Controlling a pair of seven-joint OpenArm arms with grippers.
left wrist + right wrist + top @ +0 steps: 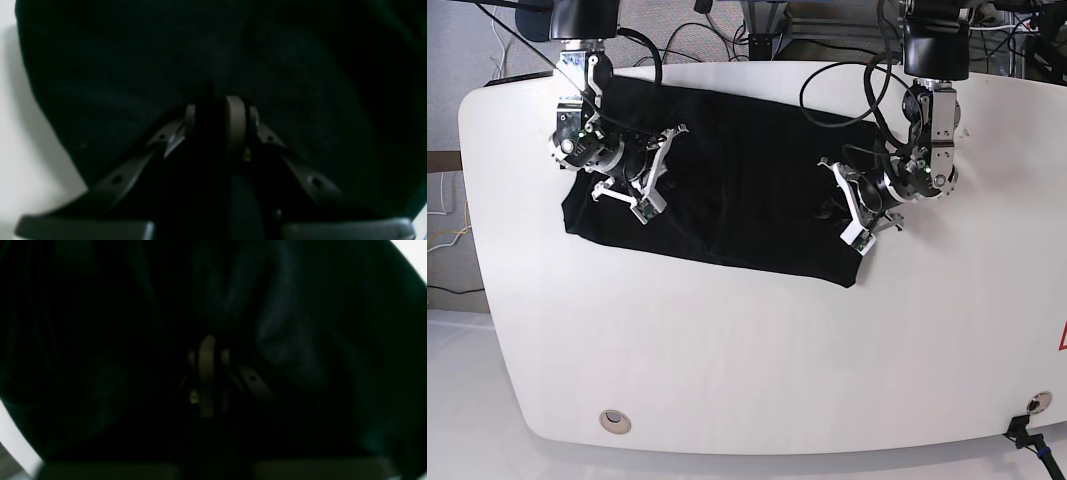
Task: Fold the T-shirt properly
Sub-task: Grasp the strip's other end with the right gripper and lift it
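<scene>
The black T-shirt (737, 190) lies spread across the back half of the white table (727, 350), creased and bunched at both ends. My left gripper (842, 205) hovers over its right end, near the right corner. In the left wrist view its jaws (213, 106) are slightly open above the T-shirt (133, 66). My right gripper (652, 178) sits on the shirt's left part. In the dim right wrist view its fingers (206, 360) stand close together in dark cloth (283, 323). The orange tag is hidden.
Black cables (757, 20) and stands run behind the table's far edge. A round hole (613, 421) is near the front left edge, and a black fitting (1027, 435) at the front right corner. White tabletop (13, 133) shows beside the cloth.
</scene>
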